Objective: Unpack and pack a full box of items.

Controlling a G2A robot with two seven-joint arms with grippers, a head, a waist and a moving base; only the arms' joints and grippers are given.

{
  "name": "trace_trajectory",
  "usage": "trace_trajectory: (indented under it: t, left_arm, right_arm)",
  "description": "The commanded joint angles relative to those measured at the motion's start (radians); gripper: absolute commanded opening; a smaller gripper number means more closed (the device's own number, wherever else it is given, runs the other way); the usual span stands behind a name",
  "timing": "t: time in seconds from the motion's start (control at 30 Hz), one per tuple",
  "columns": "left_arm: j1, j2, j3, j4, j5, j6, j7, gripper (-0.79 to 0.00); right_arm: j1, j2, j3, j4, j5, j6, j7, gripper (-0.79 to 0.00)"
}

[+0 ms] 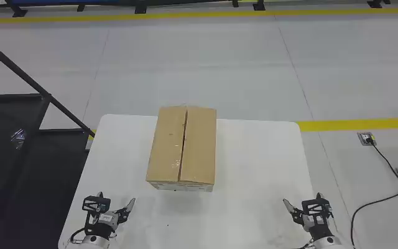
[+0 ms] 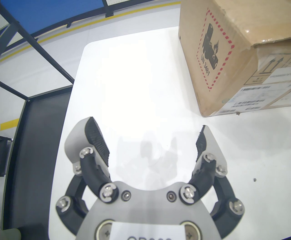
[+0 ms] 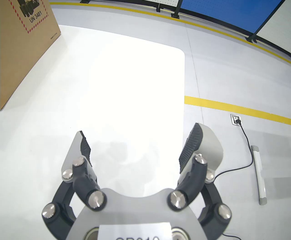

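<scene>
Your box (image 1: 181, 147) stands closed on the white table (image 1: 261, 162). Its two top flaps meet along a seam down the middle, so you cannot see what is inside. It sits toward the far edge of the table, a little left of the middle. A label with a red dashed border shows on each long side, and white printed labels cover the near end.

The left gripper (image 2: 147, 122) is over the near left corner of the table with its fingers spread wide and nothing between them. The right gripper (image 3: 138, 128) is over the near right corner, its fingers also apart and holding nothing. Both are well apart from the box.

A small dark speck (image 2: 254, 180) lies on the tabletop near the box.

Around the table you have a grey floor with yellow lines (image 1: 345, 124). A floor socket (image 1: 367, 138) with a black cable plugged in lies to the right, and a black frame (image 1: 25, 162) stands to the left. Blue panels (image 3: 227, 11) stand along the far side.
</scene>
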Motion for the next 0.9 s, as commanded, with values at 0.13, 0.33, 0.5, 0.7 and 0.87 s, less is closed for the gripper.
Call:
trace_trajectory:
  t: [0.13,0.33,0.5,0.7,0.87]
  left_arm:
    - [0.000,0.000,0.000,0.000,0.000,0.000,0.000,-0.001]
    - [0.000,0.000,0.000,0.000,0.000,0.000,0.000,0.000]
    - [-0.011,-0.001,-0.013,0.020,0.006,-0.016,0.057,0.000]
    - [-0.060,0.002,-0.051,0.039,0.001,-0.071,0.126,0.000]
    - [-0.105,0.004,-0.060,0.046,-0.043,-0.154,0.148,0.000]
  right_arm:
    - [0.000,0.000,0.000,0.000,0.000,0.000,0.000,-0.001]
    - [0.001,0.000,-0.002,-0.002,0.004,-0.003,-0.003,0.000]
    - [0.030,-0.002,-0.043,-0.052,-0.053,-0.052,-0.035,0.000]
    - [0.091,-0.006,-0.136,-0.120,-0.228,-0.043,-0.013,0.000]
    - [0.156,-0.014,-0.219,-0.150,-0.339,-0.028,0.033,0.000]
